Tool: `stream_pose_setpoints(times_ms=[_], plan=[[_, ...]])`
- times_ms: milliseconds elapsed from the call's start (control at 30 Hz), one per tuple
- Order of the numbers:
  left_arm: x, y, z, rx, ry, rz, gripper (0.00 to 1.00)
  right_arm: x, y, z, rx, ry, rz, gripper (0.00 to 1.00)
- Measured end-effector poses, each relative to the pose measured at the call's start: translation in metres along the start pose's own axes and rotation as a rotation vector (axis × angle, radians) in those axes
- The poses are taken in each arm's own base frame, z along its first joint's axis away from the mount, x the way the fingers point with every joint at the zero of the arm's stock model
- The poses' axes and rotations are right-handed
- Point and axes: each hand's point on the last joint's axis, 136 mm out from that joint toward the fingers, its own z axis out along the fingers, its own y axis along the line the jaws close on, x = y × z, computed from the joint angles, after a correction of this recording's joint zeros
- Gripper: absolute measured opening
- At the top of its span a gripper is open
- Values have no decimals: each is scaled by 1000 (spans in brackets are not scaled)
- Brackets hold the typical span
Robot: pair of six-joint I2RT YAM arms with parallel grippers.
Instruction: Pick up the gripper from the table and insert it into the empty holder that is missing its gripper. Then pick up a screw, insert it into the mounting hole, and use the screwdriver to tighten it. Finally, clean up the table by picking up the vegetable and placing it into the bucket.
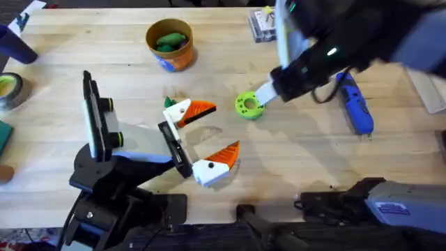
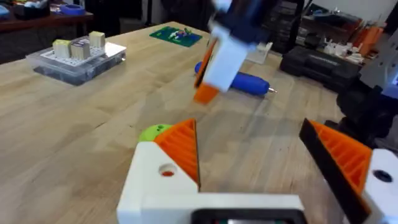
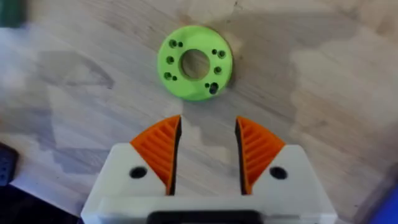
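Two white gripper pieces with orange ribbed tips [image 1: 191, 110] [image 1: 219, 164] sit on the black cross-bar holder [image 1: 174, 150] at the end of my left arm. They stand wide apart, so my left gripper [image 1: 226, 126] [image 2: 249, 124] is open and empty. My right gripper [image 1: 261, 95] [image 3: 208, 121] hovers open over the lime-green ring [image 1: 247, 106] [image 3: 195, 62], holding nothing. The blue screwdriver [image 1: 355, 104] [image 2: 242, 81] lies on the table to the right. At the back stands the orange bucket [image 1: 169, 59], and a green vegetable [image 1: 169, 40] lies inside it.
A small dark green bit [image 1: 169, 102] lies beside the far gripper piece. A clear box [image 1: 263, 24] [image 2: 78, 56] stands at the back. A grey tape roll [image 1: 8, 89] sits at the left edge. Bare wood stretches between the ring and the front edge.
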Motion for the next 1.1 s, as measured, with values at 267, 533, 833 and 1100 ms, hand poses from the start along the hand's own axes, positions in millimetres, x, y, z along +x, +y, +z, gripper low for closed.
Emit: stream_pose_setpoints(times_ms=[267,533,833,1100], plan=[[0,0,0,0,0,0,991,20,-3,65,-6,150,48,512],[0,0,0,0,0,0,991,4,-2,77,-12,101,54,512],[0,0,0,0,0,0,991,3,-6,77,11,96,55,326],[0,0,0,0,0,0,992,3,-7,77,15,96,56,293]])
